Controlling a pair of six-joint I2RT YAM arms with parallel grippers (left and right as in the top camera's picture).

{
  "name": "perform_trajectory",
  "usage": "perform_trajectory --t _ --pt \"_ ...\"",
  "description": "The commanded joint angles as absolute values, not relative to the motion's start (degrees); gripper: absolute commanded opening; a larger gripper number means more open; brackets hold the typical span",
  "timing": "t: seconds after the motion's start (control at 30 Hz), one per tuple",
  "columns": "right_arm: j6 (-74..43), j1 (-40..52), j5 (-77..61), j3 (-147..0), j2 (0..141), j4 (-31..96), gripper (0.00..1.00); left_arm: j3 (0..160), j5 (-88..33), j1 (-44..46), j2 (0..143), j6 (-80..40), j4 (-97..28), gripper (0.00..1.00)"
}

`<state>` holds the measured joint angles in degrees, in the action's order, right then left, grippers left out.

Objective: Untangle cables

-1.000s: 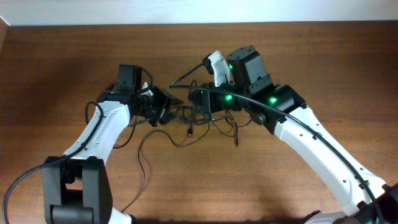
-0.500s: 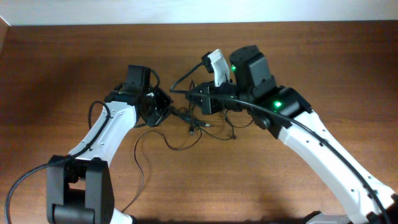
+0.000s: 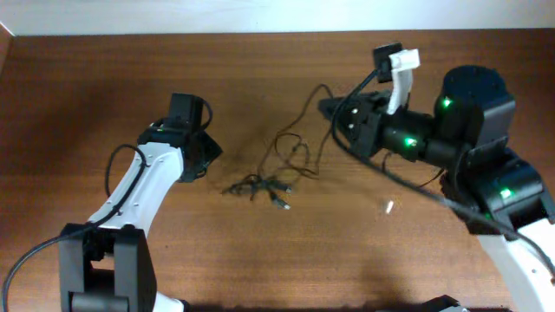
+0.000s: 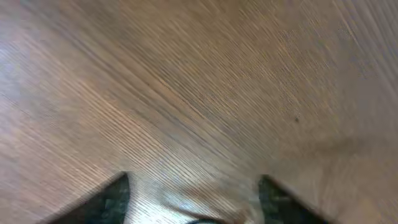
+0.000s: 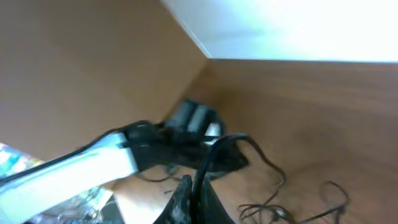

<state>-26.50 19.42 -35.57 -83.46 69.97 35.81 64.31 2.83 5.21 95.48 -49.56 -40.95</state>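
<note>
The cables (image 3: 260, 184) lie in a small knotted clump on the wooden table between the arms. One thin black cable (image 3: 299, 113) rises from the clump in a loose loop to my right gripper (image 3: 336, 113). In the right wrist view that gripper (image 5: 198, 199) is shut on this cable (image 5: 252, 144), with the clump (image 5: 273, 211) below it on the table. My left gripper (image 3: 204, 158) sits left of the clump, apart from it. In the left wrist view it (image 4: 196, 202) is open over bare wood, and a bit of cable shows at the bottom edge.
A small white piece (image 3: 389, 206) lies on the table right of the clump. The table's back edge meets a white wall (image 3: 260, 33). The left arm (image 5: 93, 162) shows in the right wrist view. Thick black wires hang by the left arm's base (image 3: 35, 251).
My right gripper has swung up and to the right with one cable, pulling it out of the clump. My left gripper has let go and drawn back left. The clump is now smaller on the table.
</note>
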Motion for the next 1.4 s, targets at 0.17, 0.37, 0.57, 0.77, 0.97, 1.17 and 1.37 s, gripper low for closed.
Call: perform_trajectory --t 0.17,0.37,0.57,0.77,0.97,1.17,1.37 --pt "-21.3 14.3 -31.7 -83.7 76.3 54.9 0.04 63.8 -3.4 0.5 95.6 -41.9 -40.2 1.0" --pt "-21.2 14.3 -20.3 -83.7 87.4 67.9 0.04 63.8 -22.8 3.2 95.5 -16.4 -35.2 0.92" --pt "-19.7 14.3 -20.3 -83.7 90.4 68.8 0.04 63.6 -10.2 7.9 95.5 -12.1 -46.1 0.61" --pt "-19.7 14.2 -20.3 -83.7 90.4 68.7 0.04 58.1 -11.3 13.9 95.7 -7.6 -42.6 0.57" --pt "-19.7 14.2 -20.3 -83.7 90.4 68.7 0.04 57.7 -11.3 17.2 95.9 -8.1 -40.3 0.44" --pt "-19.7 14.2 -20.3 -83.7 90.4 68.7 0.04 55.0 -9.8 19.4 98.3 -8.1 -39.2 0.06" --pt "-19.7 14.2 -20.5 -83.7 90.4 68.7 0.04 55.0 -0.1 19.4 99.7 -15.6 -36.9 0.15"
